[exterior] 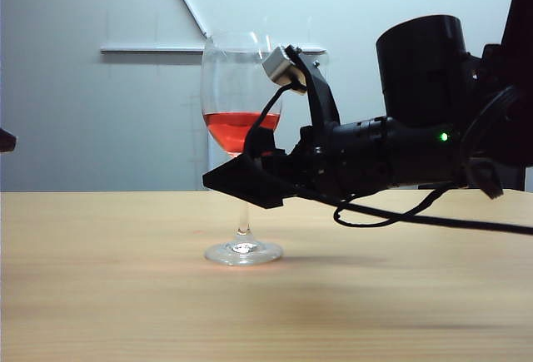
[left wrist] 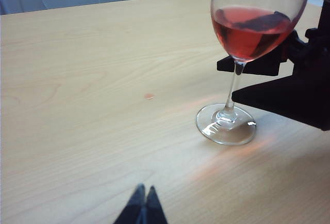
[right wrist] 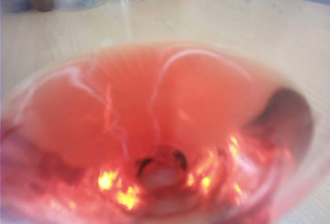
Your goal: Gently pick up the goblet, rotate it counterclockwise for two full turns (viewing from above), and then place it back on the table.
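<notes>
Closed-up left gripper [left wrist: 142, 203] sitting idle near left, goblet [exterior: 242, 141] upright on table [exterior: 100, 295] mid-scene, right gripper [exterior: 250, 181] reaching in from right with jaws apart either side of vertical stem, just under bowl, not clamped yet.

The goblet [left wrist: 242, 54] stands on the table [left wrist: 93, 80]. The right gripper [left wrist: 252, 80] flanks its stem. The left gripper [left wrist: 143, 206] is closed.
</notes>
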Robot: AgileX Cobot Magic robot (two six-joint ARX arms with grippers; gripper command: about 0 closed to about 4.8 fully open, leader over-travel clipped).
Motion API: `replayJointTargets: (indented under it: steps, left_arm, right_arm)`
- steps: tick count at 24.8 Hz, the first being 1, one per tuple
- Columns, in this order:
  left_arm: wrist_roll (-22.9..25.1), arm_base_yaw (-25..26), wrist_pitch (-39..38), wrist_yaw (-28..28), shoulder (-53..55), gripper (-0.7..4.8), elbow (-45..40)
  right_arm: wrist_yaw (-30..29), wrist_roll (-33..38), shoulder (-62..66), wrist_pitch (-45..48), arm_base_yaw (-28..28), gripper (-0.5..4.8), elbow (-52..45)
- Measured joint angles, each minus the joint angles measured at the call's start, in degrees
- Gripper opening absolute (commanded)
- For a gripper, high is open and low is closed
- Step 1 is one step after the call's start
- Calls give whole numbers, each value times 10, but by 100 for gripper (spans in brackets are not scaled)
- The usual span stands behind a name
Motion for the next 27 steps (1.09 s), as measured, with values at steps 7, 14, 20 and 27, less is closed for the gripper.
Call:
replayJointTargets:
  steps: [7, 14, 20, 27]
  left_arm:
    - [0, 0, 0, 0, 0, -5, 0]
    - [0, 0, 0, 0, 0, -5, 0]
    - [0, 0, 0, 0, 0, -5, 0]
    - [0, 0, 0, 0, 0, -5, 0]
  right_arm:
    - [0, 31, 20, 13, 0, 295, 15]
    - [12, 42, 21, 30, 0, 236, 20]
    - [13, 46, 21, 34, 0, 182, 20]
    - [13, 46, 21, 34, 0, 101, 20]
